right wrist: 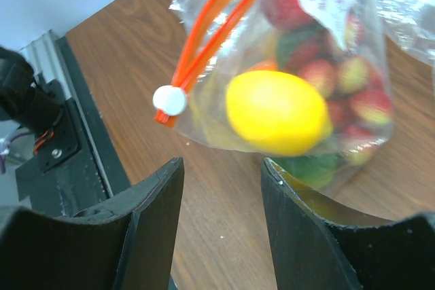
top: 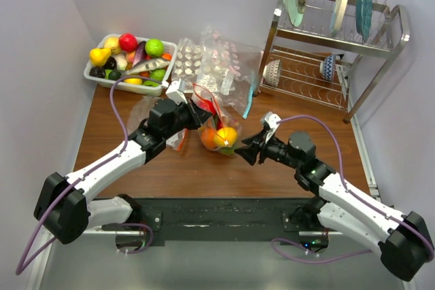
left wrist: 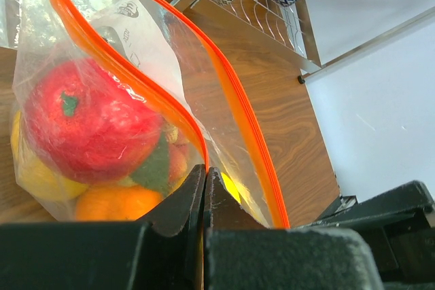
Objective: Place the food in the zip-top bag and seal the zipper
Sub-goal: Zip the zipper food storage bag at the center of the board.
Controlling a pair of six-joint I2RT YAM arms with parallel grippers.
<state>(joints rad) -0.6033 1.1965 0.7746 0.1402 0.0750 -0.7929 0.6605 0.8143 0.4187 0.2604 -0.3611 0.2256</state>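
**Top external.** The left gripper [top: 199,117] is closed on the upper edge of the zip-top bag [top: 219,125], which sits directly ahead of its tips on the table [top: 204,171]. The right gripper [top: 249,149], spread wide and holding nothing, faces the bag from the opposite side, near it but apart.

**Left wrist.** The fingers are pressed together, pinching the bag where the zipper [left wrist: 231,79] runs down between them. Beyond the tips the two tracks stand apart. An apple [left wrist: 88,120] and an orange [left wrist: 115,203] lie inside the bag.

**Right wrist.** The jaws are spread. Just ahead of them, a lemon [right wrist: 275,113] shows through the film and a white slider [right wrist: 169,100] sits on the zipper
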